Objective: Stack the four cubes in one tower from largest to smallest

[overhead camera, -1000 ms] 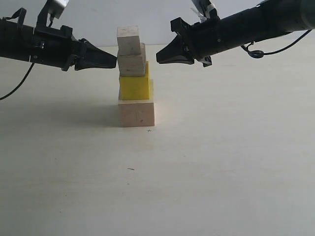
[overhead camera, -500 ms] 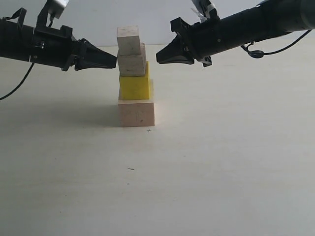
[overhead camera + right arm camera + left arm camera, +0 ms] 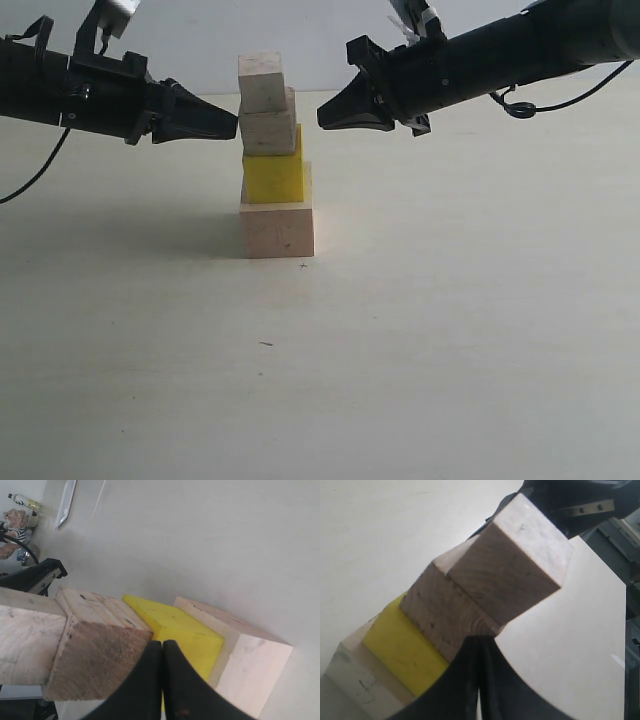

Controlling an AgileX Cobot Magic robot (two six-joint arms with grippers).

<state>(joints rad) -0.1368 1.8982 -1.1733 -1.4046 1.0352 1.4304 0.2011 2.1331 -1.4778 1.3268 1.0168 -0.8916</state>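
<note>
On the left, the left gripper points in from the side; its two fingers are pressed tight together with nothing between them, as the left wrist view shows; its tip is right at the side of the light-brown block, touching it or just off it, and I cannot tell which.

In the middle the tower stands on the table; it goes straight up; the big pale block is at the bottom, the yellow block sits on that, then the light-brown block, then the smallest block on top; all four are stacked, so the job looks done; the upper blocks sit a bit toward the left side of the big one, not in its middle.

On the right, the right gripper points in too, at about the same height; its fingers are also squeezed together and hold nothing; there is a clear gap between its tip and the tower.

So the tower is between the two tips, and the left tip is the nearer one. I think the next move is to pull away; the left arm should slide straight back, away from the tower, because a push toward the right could knock the top blocks off; the right arm has room.
</note>
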